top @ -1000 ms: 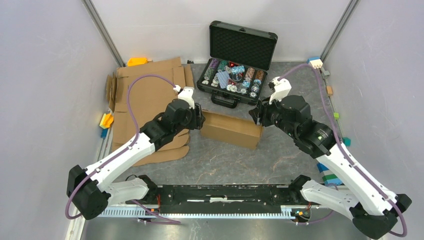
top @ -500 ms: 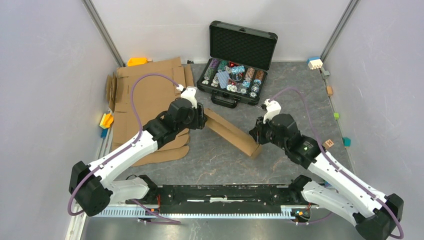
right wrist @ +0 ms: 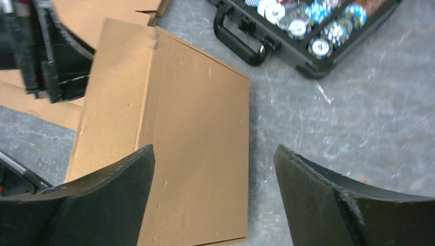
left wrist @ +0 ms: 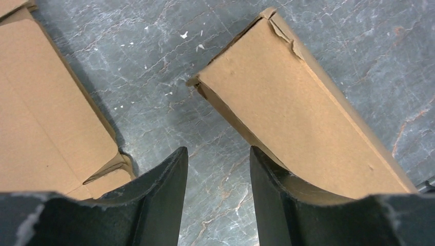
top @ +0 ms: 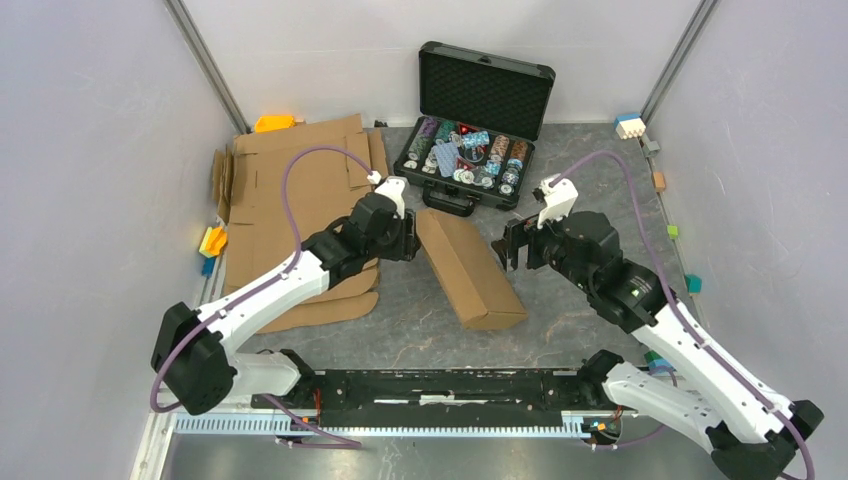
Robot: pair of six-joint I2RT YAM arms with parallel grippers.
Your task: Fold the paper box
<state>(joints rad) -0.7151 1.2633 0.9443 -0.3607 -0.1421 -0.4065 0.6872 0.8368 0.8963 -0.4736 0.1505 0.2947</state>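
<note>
paper box (top: 468,268) flat mid-table, long axis 11-to-5 o'clock | L gripper (top: 408,238) at box's 11 o'clock end, jaws part open, empty | R gripper (top: 512,250) at box's 2 o'clock, jaws wide, empty | black case (top: 470,150) at 12 o'clock

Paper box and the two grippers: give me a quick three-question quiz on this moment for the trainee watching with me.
1. True or false: the right gripper is clamped on the paper box.
2. What shows between the fingers of the left gripper in its wrist view? A) bare table B) a box flap C) a poker chip
3. Is the lid of the black case up or down?
Key: 1 false, its jaws stand open and the box lies free on the table; 2 A; 3 up.
</note>
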